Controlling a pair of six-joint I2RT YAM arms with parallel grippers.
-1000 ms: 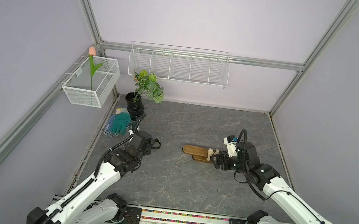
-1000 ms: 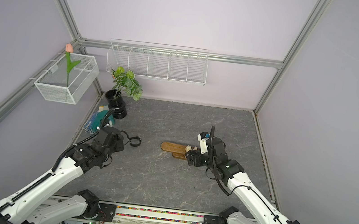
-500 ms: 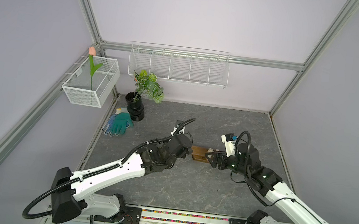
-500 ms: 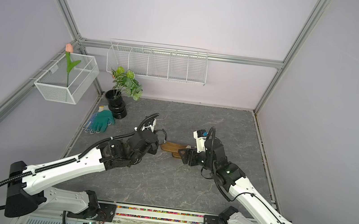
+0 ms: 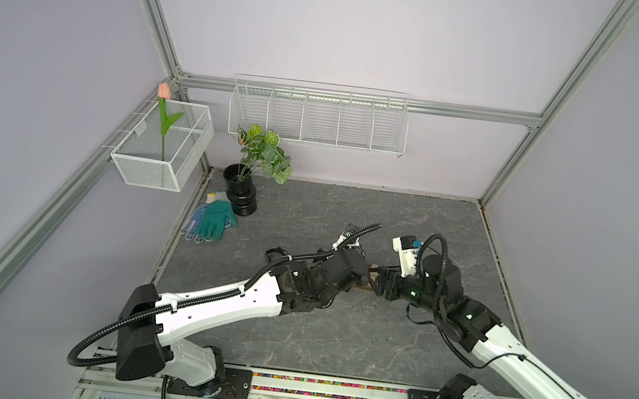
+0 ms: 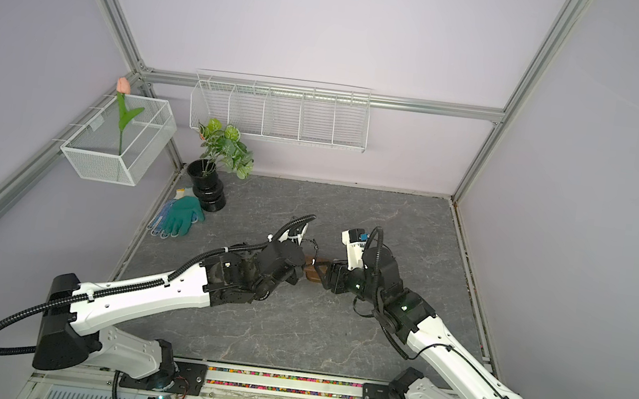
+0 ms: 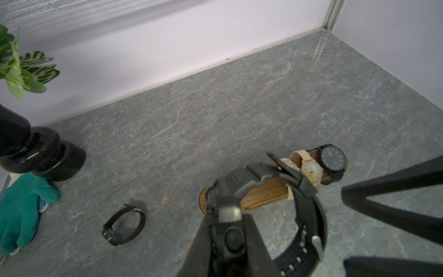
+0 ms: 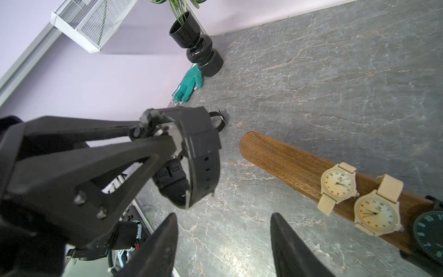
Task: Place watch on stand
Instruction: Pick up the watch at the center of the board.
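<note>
Near the middle of the grey, stone-patterned table (image 7: 215, 108), the left gripper (image 7: 227, 215) holds a black watch (image 7: 309, 215) by its case, with the jaws closed narrow on it. The watch is thick and sporty. It has a matte rubber strap with a row of holes and a metal buckle, and the strap is fastened into a loop that hangs open. The watch is above the table, just beside the bare rounded end of the stand (image 8: 282, 163), and it is not on it. The stand is a long brown wooden bar with clear grain. Toward its other end, three watches sit side by side: two beige watches (image 8: 338, 184) with cream dials, and a dark-dial watch (image 8: 429, 230) with a black strap. The right gripper (image 8: 223, 220) is close by, and its jaws are wide apart with nothing between them. A slim dark watch (image 7: 124, 225) lies on the table, well apart from the stand.
</note>
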